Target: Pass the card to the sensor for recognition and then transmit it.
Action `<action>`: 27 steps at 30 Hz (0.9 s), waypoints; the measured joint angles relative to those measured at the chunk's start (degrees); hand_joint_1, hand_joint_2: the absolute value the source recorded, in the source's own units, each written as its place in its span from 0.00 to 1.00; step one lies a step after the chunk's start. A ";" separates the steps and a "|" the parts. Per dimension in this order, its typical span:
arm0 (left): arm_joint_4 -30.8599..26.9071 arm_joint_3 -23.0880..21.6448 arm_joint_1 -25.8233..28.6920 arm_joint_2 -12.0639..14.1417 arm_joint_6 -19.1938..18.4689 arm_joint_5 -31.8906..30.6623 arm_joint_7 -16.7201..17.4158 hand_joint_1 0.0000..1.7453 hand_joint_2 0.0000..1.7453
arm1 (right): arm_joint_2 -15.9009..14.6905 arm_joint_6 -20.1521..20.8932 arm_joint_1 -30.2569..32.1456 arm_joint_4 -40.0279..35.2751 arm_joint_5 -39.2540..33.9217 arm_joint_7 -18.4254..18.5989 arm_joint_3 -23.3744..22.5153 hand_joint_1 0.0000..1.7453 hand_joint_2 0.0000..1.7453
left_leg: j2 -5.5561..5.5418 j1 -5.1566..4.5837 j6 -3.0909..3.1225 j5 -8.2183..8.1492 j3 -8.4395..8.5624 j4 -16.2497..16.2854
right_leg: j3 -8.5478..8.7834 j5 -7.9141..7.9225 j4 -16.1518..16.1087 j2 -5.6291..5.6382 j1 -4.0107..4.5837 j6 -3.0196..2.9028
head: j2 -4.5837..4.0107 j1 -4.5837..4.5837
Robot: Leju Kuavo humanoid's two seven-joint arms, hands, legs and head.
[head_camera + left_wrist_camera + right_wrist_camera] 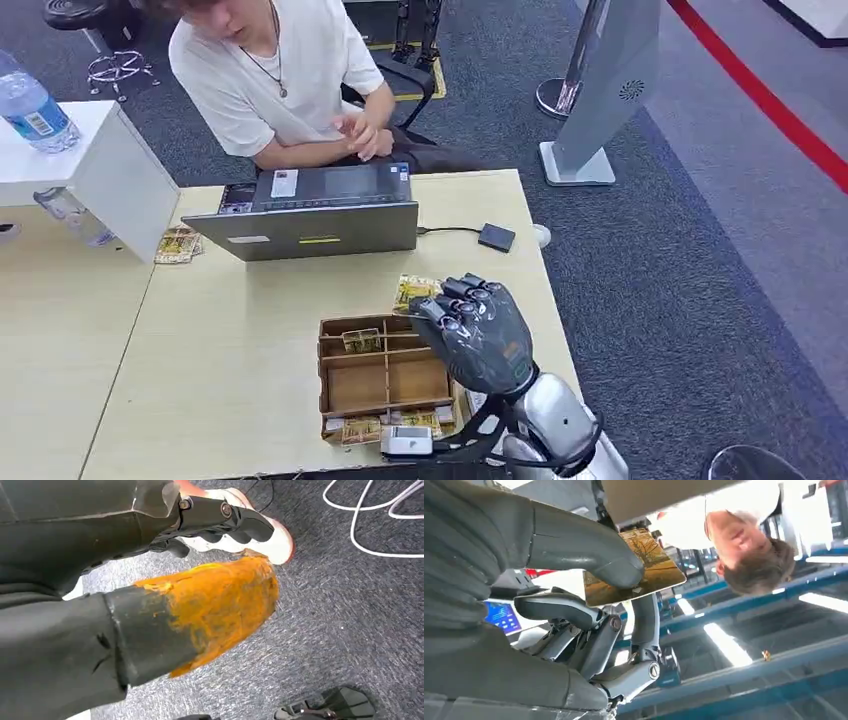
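My right hand [478, 337] hovers over the right part of the wooden table, above the wooden card tray [345, 385]. Its thumb and a finger pinch a yellow-brown picture card [636, 570]; the card's edge [413, 291] sticks out past the fingers toward the laptop. The small black sensor box [496, 237] lies farther ahead near the table's right edge, wired to the laptop. The tray holds more cards [361, 340]. My left hand [165, 535] hangs over grey carpet, fingers apart, holding nothing.
A person sits behind the open laptop [315, 212], hands together. A white box [110, 170] with a water bottle [30, 108] stands at the left, loose cards [178, 243] beside it. A white stand [600, 95] rises on the carpet to the right.
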 joint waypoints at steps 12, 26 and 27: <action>0.00 -3.60 -0.08 -0.26 -1.35 0.00 0.31 0.00 0.00 | 2.93 0.07 -13.80 8.99 1.62 7.88 0.37 1.00 1.00 | 0.04 0.00 -0.01 0.05 0.00 0.00 | 0.00 0.03 0.03 0.05 0.00 -0.03 | 0.00 0.00; 0.00 -7.47 -0.08 -0.28 -2.32 0.00 0.28 0.00 0.00 | 5.55 2.32 -26.13 25.29 0.81 14.97 2.32 0.00 0.00 | -0.02 0.00 0.03 0.07 -0.02 0.01 | 0.00 0.03 0.03 0.00 0.00 -0.03 | 0.00 0.02; 0.00 -7.56 -0.09 -0.28 -2.34 0.00 0.28 0.00 0.00 | 5.57 2.58 -26.34 25.92 0.98 15.30 2.43 0.00 0.00 | -0.02 0.00 0.03 0.07 -0.02 0.01 | 0.00 0.03 0.03 0.00 0.00 -0.03 | 0.00 0.00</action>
